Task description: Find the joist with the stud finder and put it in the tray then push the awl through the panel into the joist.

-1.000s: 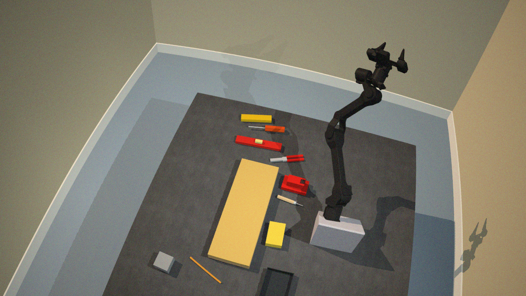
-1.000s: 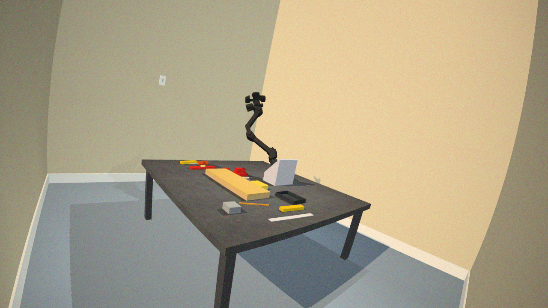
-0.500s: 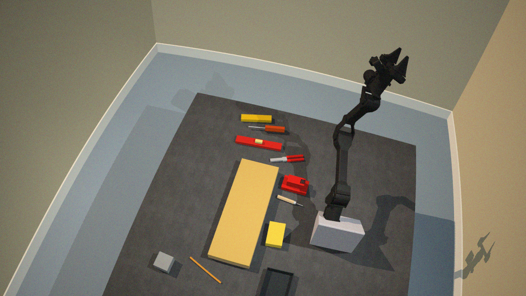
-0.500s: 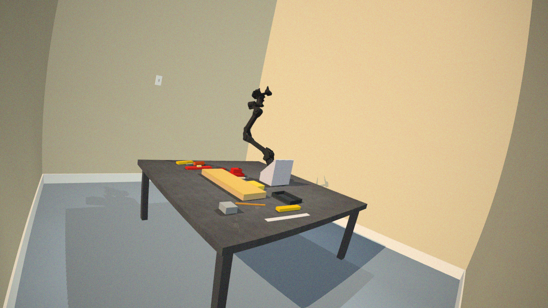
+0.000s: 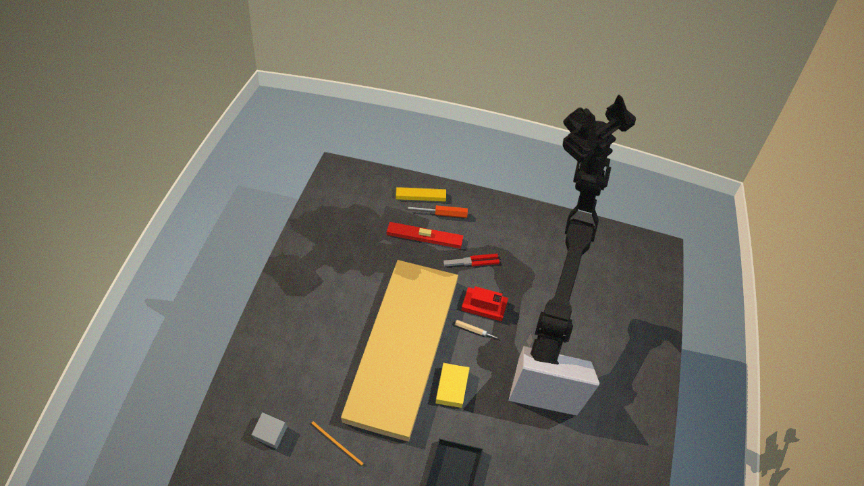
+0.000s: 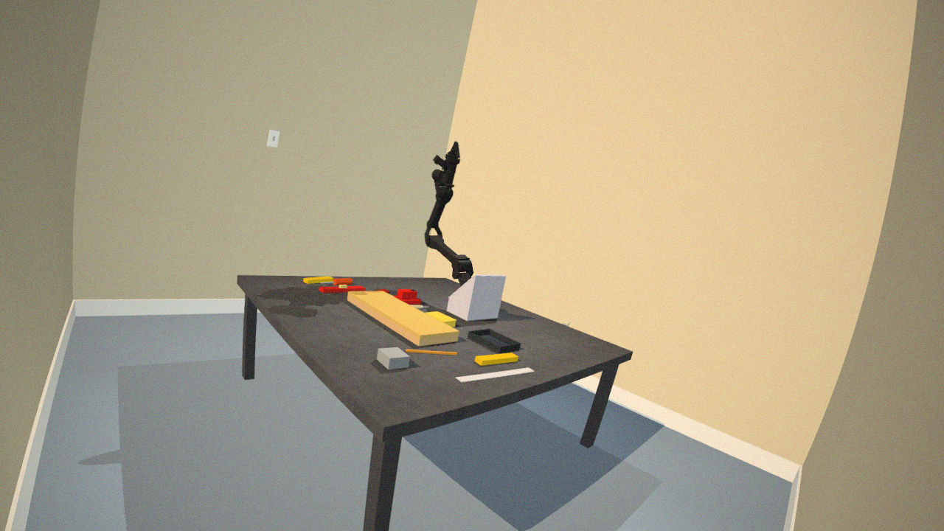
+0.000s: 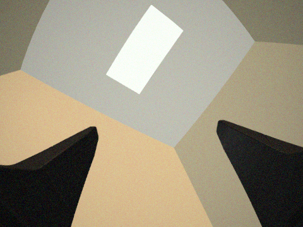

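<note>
From the top, my gripper (image 5: 601, 115) (image 6: 453, 150) (image 7: 158, 130) is raised well away from the red stud finder (image 5: 484, 303) (image 6: 408, 296), which sits to its left and nearer, just right of the yellow panel (image 5: 398, 350) (image 6: 401, 316). The awl (image 5: 471, 328) (image 6: 420, 306) lies just on the near side of the stud finder; the dark tray (image 5: 478, 464) (image 6: 513, 348) is at the near edge of this view.

In the exterior view, I'm high above the table (image 6: 330, 343), with the stud finder below and to my left, resting on the tabletop beyond the tray.

At my wrist, my fingers stand wide apart with nothing between them, facing a bright white rectangle (image 7: 144, 49).
</note>
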